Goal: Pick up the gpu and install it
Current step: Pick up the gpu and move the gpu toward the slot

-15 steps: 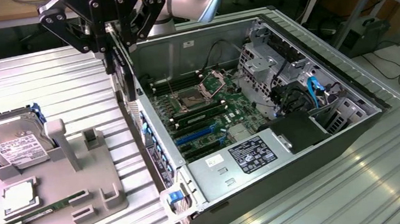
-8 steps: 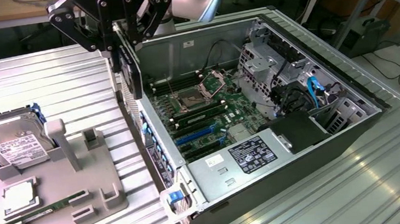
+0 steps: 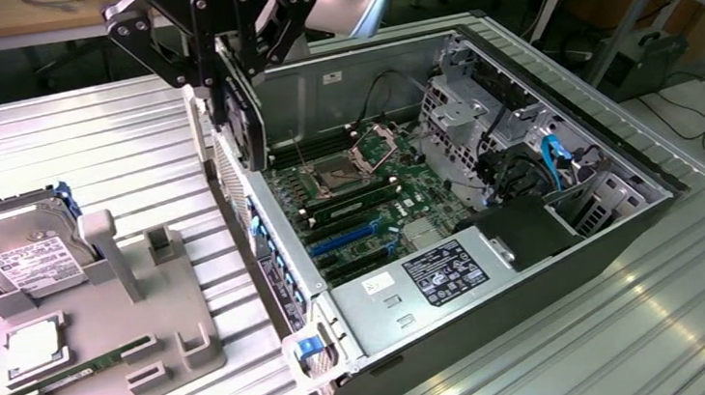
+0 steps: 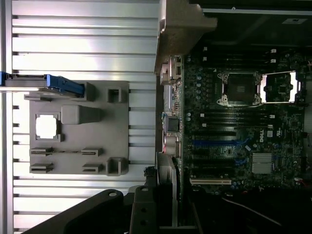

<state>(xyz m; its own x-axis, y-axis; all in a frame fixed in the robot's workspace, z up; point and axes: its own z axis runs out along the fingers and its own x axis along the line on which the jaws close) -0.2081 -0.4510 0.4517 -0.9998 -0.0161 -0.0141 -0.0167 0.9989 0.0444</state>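
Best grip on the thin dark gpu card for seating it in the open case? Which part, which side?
Pinch the thin dark flat gpu card by its upper edge from straight above, fingers on its two broad faces. It hangs vertical, on edge, over the open grey computer case, so a top pinch leaves the lower edge free. The gripper holds it that way.

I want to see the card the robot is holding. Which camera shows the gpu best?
The exterior view: the gpu hangs in the fingers as a dark flat card at the open computer case's edge. In the wrist view the gpu is edge-on, a thin strip beside the motherboard.
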